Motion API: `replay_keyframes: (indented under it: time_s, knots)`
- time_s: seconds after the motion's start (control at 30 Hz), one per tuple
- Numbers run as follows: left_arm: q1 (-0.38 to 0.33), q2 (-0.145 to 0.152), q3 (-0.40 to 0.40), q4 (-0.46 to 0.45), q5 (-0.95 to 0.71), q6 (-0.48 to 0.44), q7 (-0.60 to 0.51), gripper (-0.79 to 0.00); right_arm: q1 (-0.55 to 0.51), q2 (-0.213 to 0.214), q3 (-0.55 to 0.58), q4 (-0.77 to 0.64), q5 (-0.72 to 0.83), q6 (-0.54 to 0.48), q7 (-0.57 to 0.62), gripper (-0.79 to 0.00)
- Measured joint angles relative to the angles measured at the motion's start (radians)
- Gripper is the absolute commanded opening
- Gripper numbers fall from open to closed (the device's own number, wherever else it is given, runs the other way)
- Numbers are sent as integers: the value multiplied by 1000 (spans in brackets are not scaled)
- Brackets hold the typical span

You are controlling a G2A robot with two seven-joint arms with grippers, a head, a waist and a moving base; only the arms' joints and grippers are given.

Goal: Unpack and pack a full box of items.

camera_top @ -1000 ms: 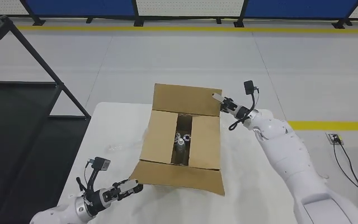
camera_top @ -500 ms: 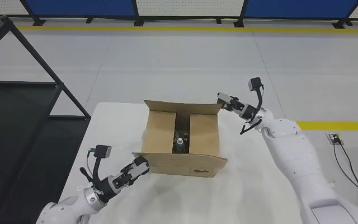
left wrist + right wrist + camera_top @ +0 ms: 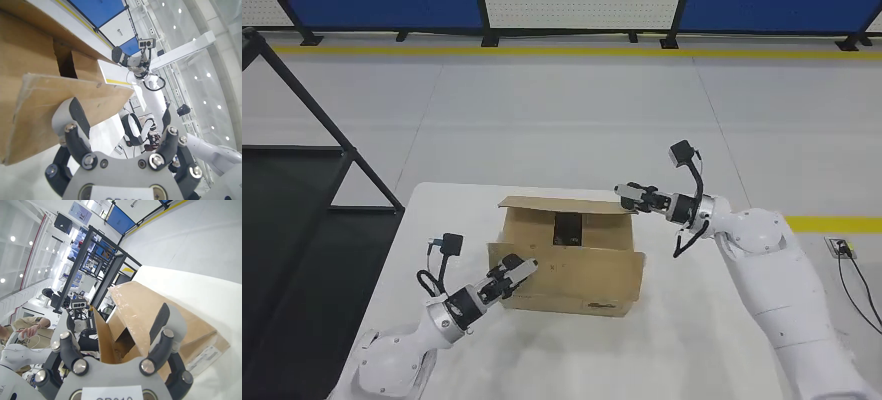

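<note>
A brown cardboard box stands in the middle of the white table, its long flaps raised and a dark gap left at the top. What is inside is hidden. My left gripper is open at the box's near left corner, and one finger presses under the near flap. My right gripper is open at the far right corner, against the far flap's end. In the right wrist view the fingers straddle the flap edges of the box.
The white table has bare room to the right of the box and in front of it. A black metal frame stands off the table's left side. The table's far edge runs just behind the box.
The near and far flaps, spread flat a second ago, now stand lifted and lean inward. Both grippers have moved in toward the box with them. The bottles seen inside are now covered.
</note>
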State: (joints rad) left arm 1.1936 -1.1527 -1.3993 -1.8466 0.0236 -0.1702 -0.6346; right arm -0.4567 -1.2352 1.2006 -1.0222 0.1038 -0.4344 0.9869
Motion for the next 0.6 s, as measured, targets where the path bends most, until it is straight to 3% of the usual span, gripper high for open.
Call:
replay_keyframes:
  time_s: [0.07, 0.4, 0.6]
  knots:
    - [-30, -3, 22, 22, 15, 13, 8, 0, -11, 4, 5, -42, -7, 52, 5, 0]
    - [-35, -3, 27, 27, 19, 16, 10, 0, -11, 3, 3, -32, -7, 38, 3, 0]
    - [-48, -8, 54, 39, 25, 48, 59, 0, -10, 0, -38, -68, -15, 187, 32, 0]
